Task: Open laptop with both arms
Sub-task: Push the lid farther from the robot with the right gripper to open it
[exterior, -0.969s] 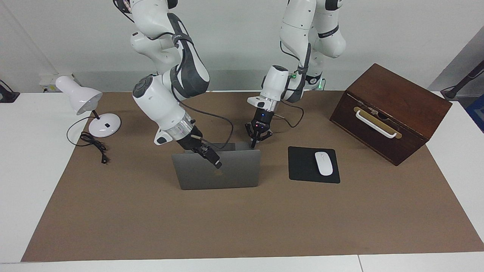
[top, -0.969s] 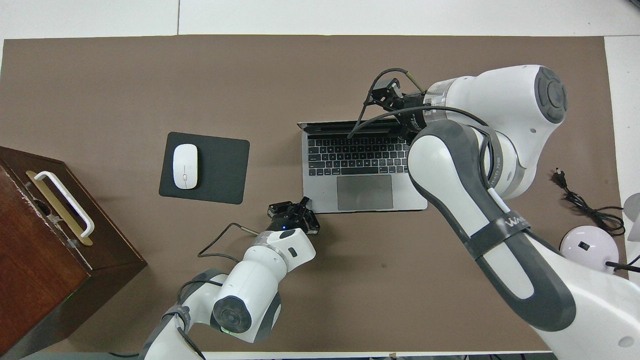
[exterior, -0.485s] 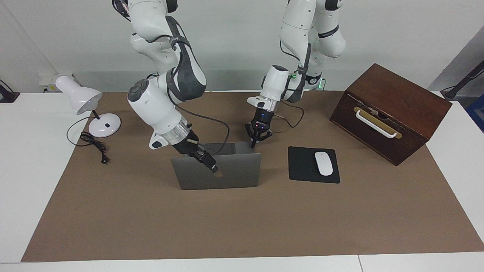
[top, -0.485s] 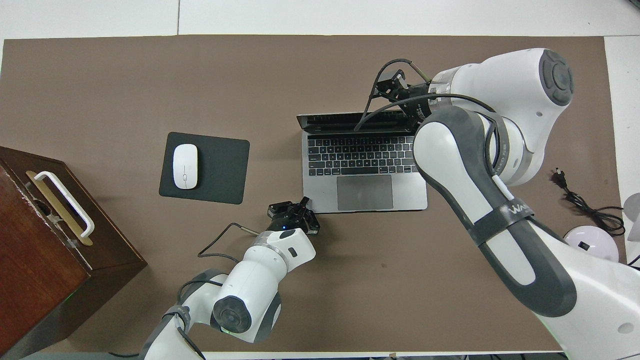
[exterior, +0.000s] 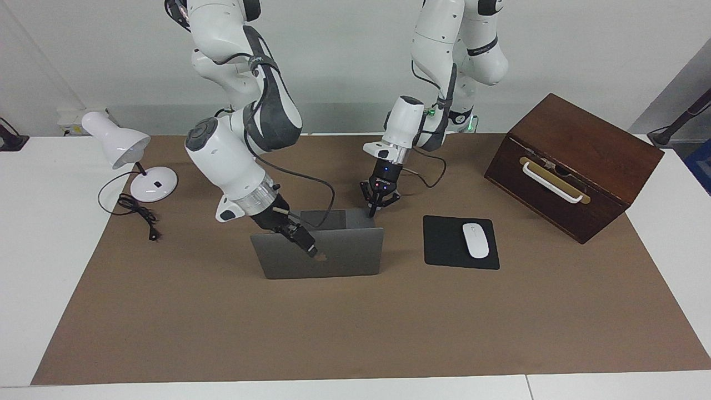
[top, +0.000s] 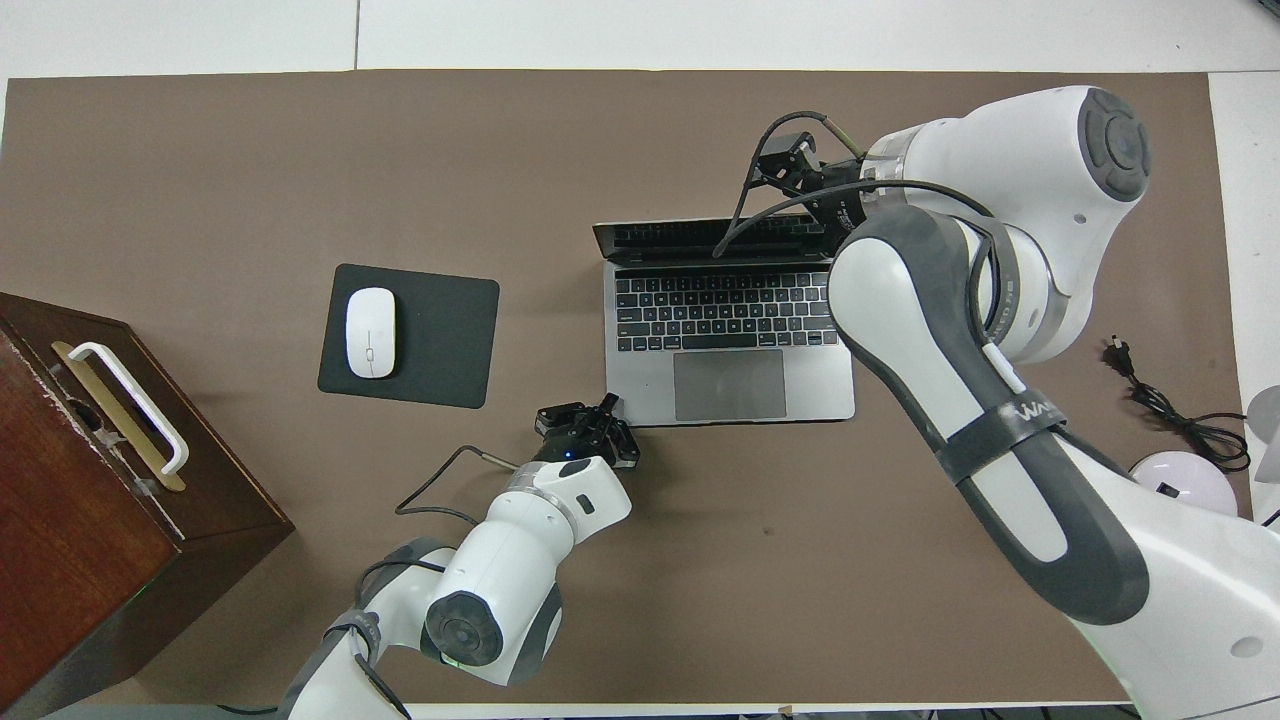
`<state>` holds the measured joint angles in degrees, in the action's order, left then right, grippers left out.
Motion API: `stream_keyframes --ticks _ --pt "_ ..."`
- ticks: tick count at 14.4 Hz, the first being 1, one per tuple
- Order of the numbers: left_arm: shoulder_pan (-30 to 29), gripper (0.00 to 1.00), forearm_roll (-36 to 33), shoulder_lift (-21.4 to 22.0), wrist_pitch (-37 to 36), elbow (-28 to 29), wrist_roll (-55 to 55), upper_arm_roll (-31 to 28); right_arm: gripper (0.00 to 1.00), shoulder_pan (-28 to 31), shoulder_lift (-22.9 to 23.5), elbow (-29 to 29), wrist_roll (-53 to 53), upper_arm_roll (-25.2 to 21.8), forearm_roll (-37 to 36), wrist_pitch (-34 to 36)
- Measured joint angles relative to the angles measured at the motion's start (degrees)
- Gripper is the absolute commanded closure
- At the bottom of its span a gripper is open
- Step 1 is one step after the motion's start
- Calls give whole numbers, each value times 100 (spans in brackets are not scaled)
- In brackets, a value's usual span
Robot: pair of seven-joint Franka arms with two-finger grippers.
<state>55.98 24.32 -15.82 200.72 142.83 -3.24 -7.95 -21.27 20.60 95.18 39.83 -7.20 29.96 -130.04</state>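
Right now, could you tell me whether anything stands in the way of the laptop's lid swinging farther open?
Only the right hand does. The mat past the laptop lid is bare; the right hand is at the lid, the left hand at the base corner.

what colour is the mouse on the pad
White. The mouse lies on a black mouse pad, clearest in the overhead view.

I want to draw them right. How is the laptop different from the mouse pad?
The laptop is silver-grey; the mouse pad is black. The laptop is bigger than the mouse pad. The laptop's lid stands up, while the mouse pad lies flat with a white mouse on it. Both are rectangles on the brown mat.
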Motion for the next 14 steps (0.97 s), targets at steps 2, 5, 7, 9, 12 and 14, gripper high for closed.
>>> stream_keyframes --ticks 2,5,7,9,12,14 --pt "0 100 0 0 0 0 0 0 0 1 9 -6 0 0 -2 0" --pt "0 100 0 0 0 0 0 0 0 13 24 -47 -5 0 -10 27" --pt "0 100 0 0 0 0 0 0 0 42 56 -127 -16 0 -29 119" --pt "0 100 0 0 0 0 0 0 0 91 98 -215 -32 -1 -39 182" --pt "0 100 0 0 0 0 -1 0 0 127 135 -250 -141 0 -42 186" --pt "0 100 0 0 0 0 -1 0 0 156 163 -257 -213 -1 -43 186"
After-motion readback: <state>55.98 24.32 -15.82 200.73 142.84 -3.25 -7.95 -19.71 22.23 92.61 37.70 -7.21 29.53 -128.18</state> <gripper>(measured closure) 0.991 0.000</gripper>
